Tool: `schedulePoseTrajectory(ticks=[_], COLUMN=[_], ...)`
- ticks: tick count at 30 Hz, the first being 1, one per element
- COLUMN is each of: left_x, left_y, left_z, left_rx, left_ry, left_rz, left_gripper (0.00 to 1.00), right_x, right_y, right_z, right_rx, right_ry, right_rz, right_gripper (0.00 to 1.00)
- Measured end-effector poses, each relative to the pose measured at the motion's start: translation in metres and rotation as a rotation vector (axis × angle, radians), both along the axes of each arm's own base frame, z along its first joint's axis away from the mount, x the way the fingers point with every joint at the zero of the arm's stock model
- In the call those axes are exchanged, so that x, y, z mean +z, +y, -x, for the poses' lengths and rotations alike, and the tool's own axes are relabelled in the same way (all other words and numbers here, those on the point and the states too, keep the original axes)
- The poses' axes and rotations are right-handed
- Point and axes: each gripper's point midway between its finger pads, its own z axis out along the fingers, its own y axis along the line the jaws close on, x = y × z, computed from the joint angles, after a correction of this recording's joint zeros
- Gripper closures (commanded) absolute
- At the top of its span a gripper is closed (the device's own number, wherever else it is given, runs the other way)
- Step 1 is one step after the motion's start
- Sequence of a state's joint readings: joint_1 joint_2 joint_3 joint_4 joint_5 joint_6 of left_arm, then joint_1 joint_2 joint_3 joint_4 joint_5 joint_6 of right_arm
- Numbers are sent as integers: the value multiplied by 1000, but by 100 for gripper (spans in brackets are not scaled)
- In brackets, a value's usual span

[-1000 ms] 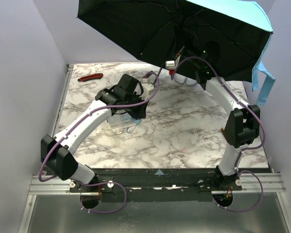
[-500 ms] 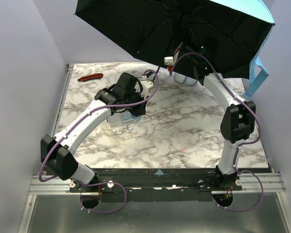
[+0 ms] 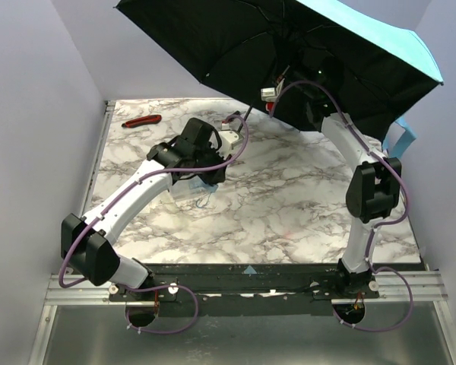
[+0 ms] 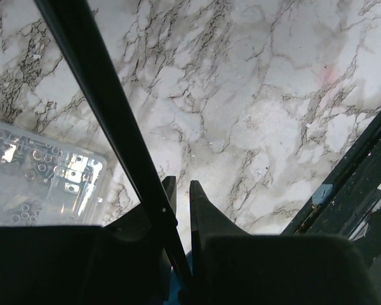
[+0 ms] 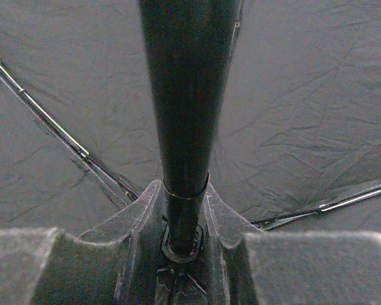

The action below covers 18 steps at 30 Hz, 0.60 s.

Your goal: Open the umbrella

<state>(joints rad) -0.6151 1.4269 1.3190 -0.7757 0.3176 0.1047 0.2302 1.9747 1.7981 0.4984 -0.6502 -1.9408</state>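
The umbrella (image 3: 243, 46) is open and held high over the back of the table, black underside toward the camera, with a sky-blue top edge (image 3: 380, 34). My left gripper (image 3: 213, 176) points down well above the table and is shut on the umbrella's lower end. In the left wrist view the thin black shaft (image 4: 108, 108) runs up from between the fingers (image 4: 180, 185), with a bit of blue handle (image 4: 171, 293) at their base. My right gripper (image 3: 308, 76) is up under the canopy. In the right wrist view it (image 5: 183, 187) is part open round the thick upper shaft (image 5: 184, 95).
A clear plastic box of small parts (image 3: 184, 190) sits on the marble table under my left wrist, and also shows in the left wrist view (image 4: 38, 184). A red-handled tool (image 3: 142, 120) lies at the back left. A blue strap (image 3: 399, 137) hangs from the canopy's right edge, near the right wall.
The canopy has tilted and shifted right, its right edge now nearer the wall, and the strap has swung. The right arm has straightened a little. The left arm has barely moved.
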Motion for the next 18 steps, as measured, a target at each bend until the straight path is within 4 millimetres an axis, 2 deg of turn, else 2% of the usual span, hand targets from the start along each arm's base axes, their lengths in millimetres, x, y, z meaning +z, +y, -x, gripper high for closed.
schedulePoseTrajectory(ticks=[3,5,8,13,16,18], left_x=[4,6,11,32,40,42], left_y=[0,1,0,-18,-25,-27], left_z=[0,3,10,14,19,26], left_rx=[-5,-20,-57,-137,-160,-171], left_ry=[-4,2,24,49,83,118], left_rz=[-2,-8,-18,16,46,66], left_gripper=[100,100,100,100,100,100], right_x=[-2,-5,-5,2,-2,-5], right_y=[-3,-9,-28,-73,-85,-87], right_z=[4,11,26,47,53,55], right_rx=[-4,-11,-40,-129,-164,-181], right_ry=[-5,-13,-33,-65,-64,-69], right_rz=[-1,-1,-3,-16,-20,-16], right_gripper=[77,71,67,63,54,51])
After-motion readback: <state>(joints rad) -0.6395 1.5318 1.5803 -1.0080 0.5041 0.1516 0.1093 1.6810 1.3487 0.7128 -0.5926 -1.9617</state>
